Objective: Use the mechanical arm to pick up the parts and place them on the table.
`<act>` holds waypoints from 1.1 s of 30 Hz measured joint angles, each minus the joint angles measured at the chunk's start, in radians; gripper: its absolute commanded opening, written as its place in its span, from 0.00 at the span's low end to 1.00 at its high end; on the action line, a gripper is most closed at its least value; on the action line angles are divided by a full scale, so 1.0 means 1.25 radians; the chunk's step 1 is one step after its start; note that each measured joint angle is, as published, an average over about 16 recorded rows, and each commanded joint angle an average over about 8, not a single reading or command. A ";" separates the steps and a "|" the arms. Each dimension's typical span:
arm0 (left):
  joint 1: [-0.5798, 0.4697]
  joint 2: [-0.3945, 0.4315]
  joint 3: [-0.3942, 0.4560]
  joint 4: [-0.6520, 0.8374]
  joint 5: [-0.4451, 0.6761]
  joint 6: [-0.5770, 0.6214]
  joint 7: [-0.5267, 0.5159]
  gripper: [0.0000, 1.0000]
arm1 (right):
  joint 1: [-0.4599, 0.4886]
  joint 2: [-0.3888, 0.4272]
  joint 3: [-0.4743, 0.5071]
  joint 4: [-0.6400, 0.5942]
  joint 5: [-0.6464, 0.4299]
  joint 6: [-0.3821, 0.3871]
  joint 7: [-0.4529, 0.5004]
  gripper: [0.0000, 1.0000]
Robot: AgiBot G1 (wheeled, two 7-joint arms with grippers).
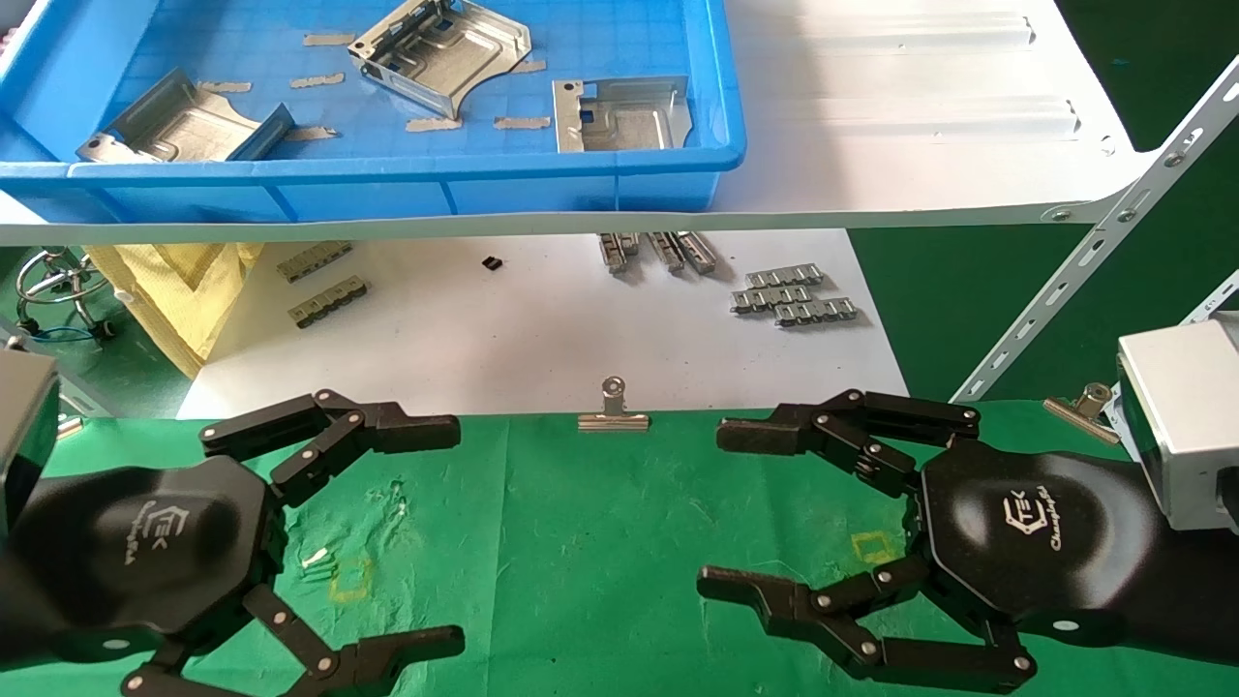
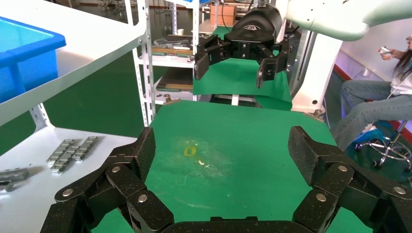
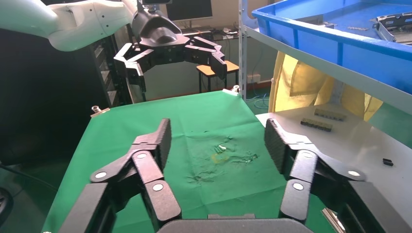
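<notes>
Parts (image 1: 445, 53) lie ungrasped in the blue bin (image 1: 678, 184); both the left gripper (image 1: 455, 532) and right gripper (image 1: 711, 508) are spread wide, empty; folded edges could be snagged on the bin wall

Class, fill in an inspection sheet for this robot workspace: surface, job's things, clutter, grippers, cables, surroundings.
Surface: table covered in wrinkled green cloth with small yellow square marks; no part on it.
Job's things: three parts lie in the blue bin on the white shelf.
Clutter: grey ribbed strips on the white sheet; binder clip at the cloth edge.
Grippers: left gripper and right gripper hover over the cloth, fingers open, empty.
Cables: blue cables on the floor.
Surroundings: seated person; metal shelving.
</notes>
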 measured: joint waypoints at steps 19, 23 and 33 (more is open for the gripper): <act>-0.022 0.009 0.003 -0.004 0.008 -0.008 -0.005 1.00 | 0.000 0.000 0.000 0.000 0.000 0.000 0.000 0.00; -0.070 0.027 0.009 0.004 0.030 -0.022 -0.013 1.00 | 0.000 0.000 0.000 0.000 0.000 0.000 0.000 0.00; -0.359 0.153 0.077 0.203 0.198 -0.085 -0.032 1.00 | 0.000 0.000 0.000 0.000 0.000 0.000 0.000 0.00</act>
